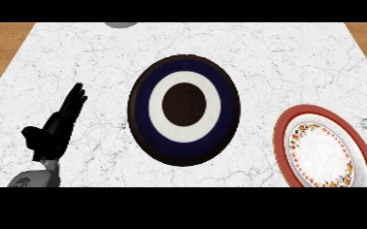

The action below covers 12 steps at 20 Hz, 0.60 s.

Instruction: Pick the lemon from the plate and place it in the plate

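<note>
Where the marble counter spreads, you see the blue-ringed plate at centre, bare room around it; the red-rimmed plate runs off the right edge. The left hand rests lower left, fingers straight, empty. Where the lemon lies, you cannot tell.

Bright, even light, perhaps from overhead, covers the counter; the blue plate looks stretched.

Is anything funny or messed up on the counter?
Nothing is spilled or broken. The odd part: no lemon shows on the blue plate or the red-rimmed plate, which runs off the right edge. Only the left hand shows, resting open at the left.
</note>
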Available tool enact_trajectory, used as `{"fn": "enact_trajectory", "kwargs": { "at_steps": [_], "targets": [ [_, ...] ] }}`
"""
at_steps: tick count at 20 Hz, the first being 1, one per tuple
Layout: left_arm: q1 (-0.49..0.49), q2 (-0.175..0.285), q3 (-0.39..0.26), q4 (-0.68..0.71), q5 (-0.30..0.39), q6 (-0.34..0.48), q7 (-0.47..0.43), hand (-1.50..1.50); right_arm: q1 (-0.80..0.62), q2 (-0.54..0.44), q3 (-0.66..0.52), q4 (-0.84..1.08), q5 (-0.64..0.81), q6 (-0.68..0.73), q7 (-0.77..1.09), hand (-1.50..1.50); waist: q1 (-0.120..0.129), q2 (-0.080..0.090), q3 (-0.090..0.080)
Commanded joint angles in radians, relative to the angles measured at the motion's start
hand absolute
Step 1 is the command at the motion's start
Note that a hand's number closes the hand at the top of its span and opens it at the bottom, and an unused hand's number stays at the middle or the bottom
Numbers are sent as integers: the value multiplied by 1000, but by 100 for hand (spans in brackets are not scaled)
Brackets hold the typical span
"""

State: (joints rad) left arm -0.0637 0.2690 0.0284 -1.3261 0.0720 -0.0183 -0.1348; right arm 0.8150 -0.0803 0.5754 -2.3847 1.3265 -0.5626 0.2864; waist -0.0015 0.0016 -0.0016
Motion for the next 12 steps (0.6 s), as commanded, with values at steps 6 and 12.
{"fn": "enact_trajectory", "kwargs": {
  "at_steps": [6, 12],
  "targets": [
    [-5, -11, -11, 20, -20, -24, -38, 0, -509, 79, 99, 77, 179, 320, 359, 150, 21, 7, -1],
    [20, 0, -1, -35, -17, -29, 10, 0, -916, 80, 48, 290, 59, 389, 568, 150, 22, 2, 1]
  ]
}}
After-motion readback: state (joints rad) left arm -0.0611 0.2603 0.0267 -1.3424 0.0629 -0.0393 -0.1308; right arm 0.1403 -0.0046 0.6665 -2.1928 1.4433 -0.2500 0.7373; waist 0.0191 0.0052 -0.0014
